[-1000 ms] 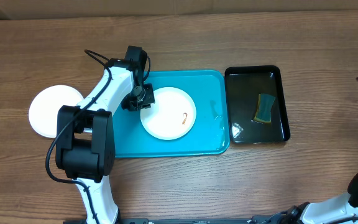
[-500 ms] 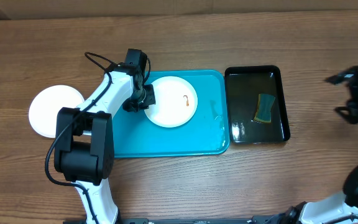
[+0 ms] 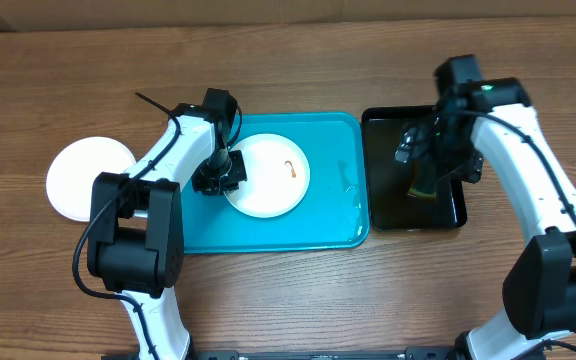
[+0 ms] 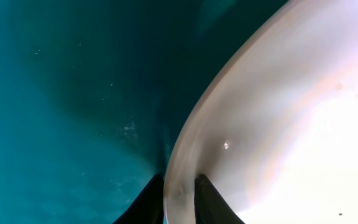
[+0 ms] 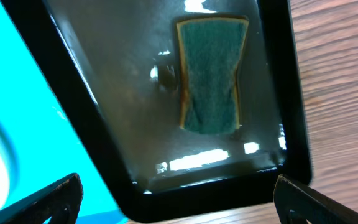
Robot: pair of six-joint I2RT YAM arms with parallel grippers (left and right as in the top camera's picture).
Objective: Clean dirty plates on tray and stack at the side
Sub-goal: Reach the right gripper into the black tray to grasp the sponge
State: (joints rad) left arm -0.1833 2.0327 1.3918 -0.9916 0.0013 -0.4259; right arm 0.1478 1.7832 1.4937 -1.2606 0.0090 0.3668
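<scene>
Left gripper is clamped on the rim of a white plate, a finger either side of the edge. That plate lies on the turquoise tray and bears a small orange smear. Right gripper hangs with jaws wide apart over the black tray, above a green sponge largely hidden overhead. A second white plate lies on the table left of the tray, its right edge covered by the left arm.
</scene>
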